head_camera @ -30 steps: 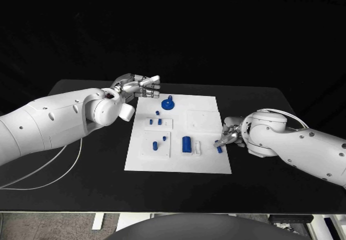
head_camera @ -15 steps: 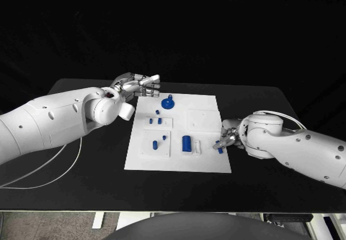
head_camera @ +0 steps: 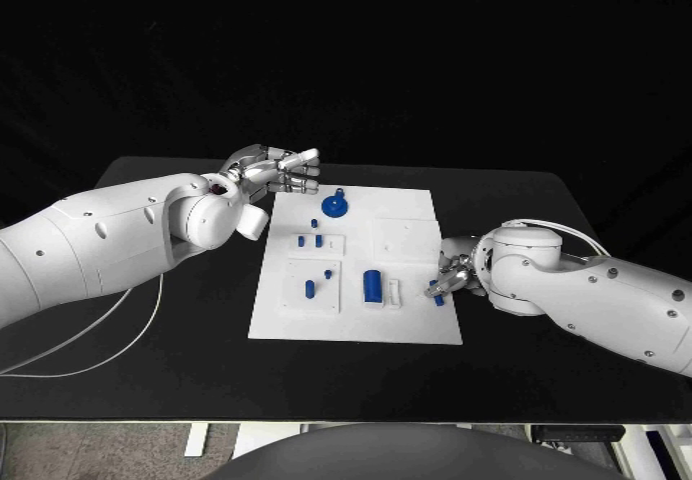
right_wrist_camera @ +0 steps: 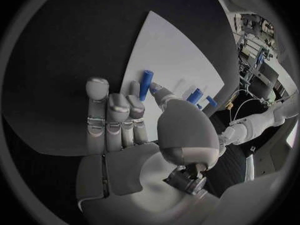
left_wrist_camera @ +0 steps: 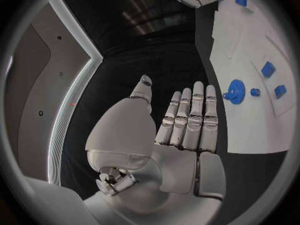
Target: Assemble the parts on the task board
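Note:
The white task board [head_camera: 411, 228] lies mid-table and carries a round blue part [head_camera: 335, 208], a tall blue block [head_camera: 374, 287] and several small blue pieces. My right hand [head_camera: 459, 270] sits at the board's right edge. Its thumb and a finger pinch the near end of a blue peg [head_camera: 438, 297], and its other fingers are curled. In the right wrist view the peg [right_wrist_camera: 146, 85] points out over the board [right_wrist_camera: 169, 50]. My left hand [head_camera: 274, 168] hovers off the board's far left corner, holding nothing. In the left wrist view its fingers [left_wrist_camera: 190, 115] are straight beside the round part [left_wrist_camera: 236, 91].
The black table [head_camera: 519, 200] extends on all sides of the board. A white cable [head_camera: 101, 340] loops over the table under my left arm. The table's front edge runs along the bottom of the head view.
My right arm has drawn slightly left, closer to the board's edge, while the blue peg stays at about the same spot. The left arm has not moved.

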